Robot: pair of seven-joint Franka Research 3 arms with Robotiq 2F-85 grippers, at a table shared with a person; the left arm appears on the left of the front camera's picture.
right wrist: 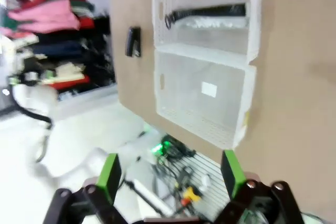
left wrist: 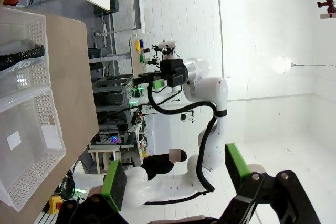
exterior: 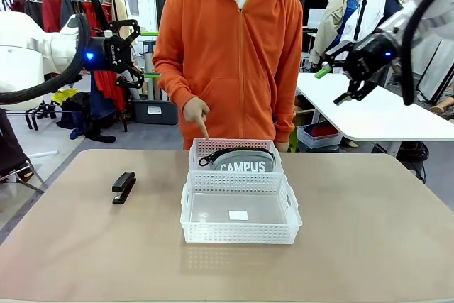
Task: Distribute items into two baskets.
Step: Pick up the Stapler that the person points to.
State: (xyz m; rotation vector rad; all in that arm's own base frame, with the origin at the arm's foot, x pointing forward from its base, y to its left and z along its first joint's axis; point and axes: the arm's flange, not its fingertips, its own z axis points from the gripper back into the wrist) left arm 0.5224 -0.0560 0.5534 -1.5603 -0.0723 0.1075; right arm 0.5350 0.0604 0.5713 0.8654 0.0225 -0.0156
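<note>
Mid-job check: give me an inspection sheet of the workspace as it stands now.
Surface: tan table, no spills seen.
Job's things: grey CAMPUS pouch lies in the far basket; near basket holds a white label; black stapler on the table, left of the baskets.
Clutter: nothing seen.
Grippers: left gripper and right gripper open, raised, holding nothing.
Cables: black cable along the left arm, another along the right.
Surroundings: person's hand points at the far basket; clothes rack behind.

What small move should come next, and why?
Probably lower the open left gripper toward the stapler: it lies loose on the table at the robot's left, the pouch already sits in the far basket, and the near basket holds no item.
</note>
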